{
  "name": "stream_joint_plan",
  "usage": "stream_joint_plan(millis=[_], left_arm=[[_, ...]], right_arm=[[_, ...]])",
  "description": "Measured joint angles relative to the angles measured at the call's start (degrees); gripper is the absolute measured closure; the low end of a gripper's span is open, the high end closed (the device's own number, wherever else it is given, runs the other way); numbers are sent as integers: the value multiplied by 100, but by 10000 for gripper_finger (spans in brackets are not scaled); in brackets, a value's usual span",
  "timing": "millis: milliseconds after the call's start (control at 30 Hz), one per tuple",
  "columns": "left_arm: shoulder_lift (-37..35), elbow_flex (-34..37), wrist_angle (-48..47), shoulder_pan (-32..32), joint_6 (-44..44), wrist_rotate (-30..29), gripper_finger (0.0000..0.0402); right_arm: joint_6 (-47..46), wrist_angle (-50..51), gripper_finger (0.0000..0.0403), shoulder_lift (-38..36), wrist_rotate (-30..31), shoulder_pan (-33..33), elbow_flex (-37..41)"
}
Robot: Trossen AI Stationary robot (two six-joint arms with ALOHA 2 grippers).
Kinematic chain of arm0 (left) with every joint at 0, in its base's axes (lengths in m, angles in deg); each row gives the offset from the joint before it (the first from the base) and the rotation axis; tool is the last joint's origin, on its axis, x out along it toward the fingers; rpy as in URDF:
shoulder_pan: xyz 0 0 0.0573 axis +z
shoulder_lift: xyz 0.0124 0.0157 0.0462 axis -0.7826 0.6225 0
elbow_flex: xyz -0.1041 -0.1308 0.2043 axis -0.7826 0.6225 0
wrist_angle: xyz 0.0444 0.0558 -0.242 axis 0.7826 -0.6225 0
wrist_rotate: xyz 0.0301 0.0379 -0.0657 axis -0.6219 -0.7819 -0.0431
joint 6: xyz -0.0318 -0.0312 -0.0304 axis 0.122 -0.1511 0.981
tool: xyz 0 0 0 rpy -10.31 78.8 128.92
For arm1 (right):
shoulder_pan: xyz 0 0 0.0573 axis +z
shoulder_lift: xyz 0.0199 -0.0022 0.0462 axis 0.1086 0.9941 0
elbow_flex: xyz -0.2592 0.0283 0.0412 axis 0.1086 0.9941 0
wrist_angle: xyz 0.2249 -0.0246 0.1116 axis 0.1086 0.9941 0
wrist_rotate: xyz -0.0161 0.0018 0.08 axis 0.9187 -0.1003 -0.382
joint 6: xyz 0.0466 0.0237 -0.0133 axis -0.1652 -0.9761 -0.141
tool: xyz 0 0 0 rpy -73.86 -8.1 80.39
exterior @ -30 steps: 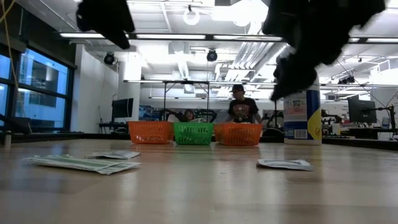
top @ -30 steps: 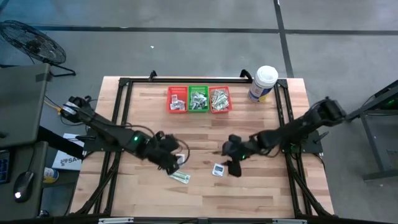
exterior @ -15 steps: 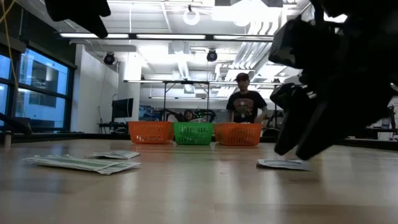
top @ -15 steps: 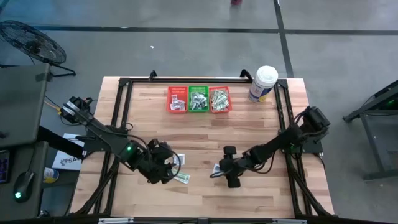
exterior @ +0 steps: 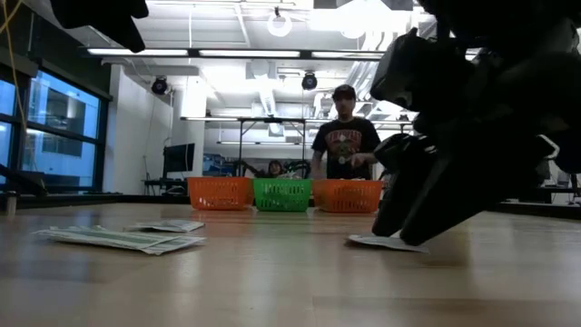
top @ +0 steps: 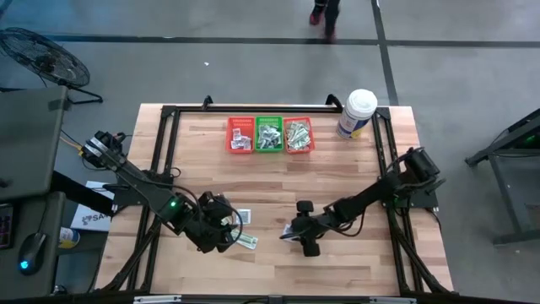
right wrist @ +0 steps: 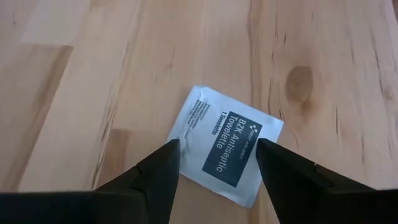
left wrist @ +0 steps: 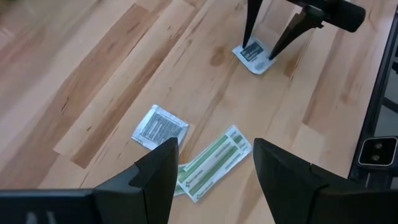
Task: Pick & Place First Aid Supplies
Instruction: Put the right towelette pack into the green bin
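Dropped lower onto the table, right gripper (right wrist: pixel 217 163) spread wide astride white towelette packet (right wrist: pixel 224 144), fingertips down, nothing pinched.

Two slim black jointed arms, a green light glowing on the left arm (top: pixel 173 203), each tipped by tapered dark fingers (left wrist: pixel 158 171).

Square white paper towelette packet with dark printed label (right wrist: pixel 225 145): flat on the wooden table (right wrist: pixel 74 74), label up, lying askew. Second squarish white packet with dark print (left wrist: pixel 160 127): flat, nearby. Just beside it, narrow green-and-white paper strips (left wrist: pixel 214 162), flat, overlapping one another.
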Motion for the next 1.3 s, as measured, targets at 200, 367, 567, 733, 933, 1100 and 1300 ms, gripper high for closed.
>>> stream_joint_plan(millis=[200, 367, 567, 733, 933, 1100, 1300], left_arm=[[0, 0, -11, 2, 13, 54, 198], [2, 0, -64, 2, 24, 91, 198], [2, 0, -109, 2, 67, 116, 198], [2, 0, -107, 2, 80, 148, 198], [2, 0, -103, 2, 80, 205, 198], [4, 0, -89, 4, 74, 234, 198], [4, 0, -77, 4, 65, 238, 198]], right_arm=[[-177, -31, 239, 121, 137, 39, -10], [-240, 17, 287, 121, 185, 34, -10], [-259, 45, 335, 121, 157, 39, -10], [-492, 9, 388, 121, 159, 41, -10], [-840, -66, 397, 73, 284, 48, 5], [-944, 200, 400, -292, 488, 47, 66], [-991, 621, 401, -841, 682, -79, 103]])
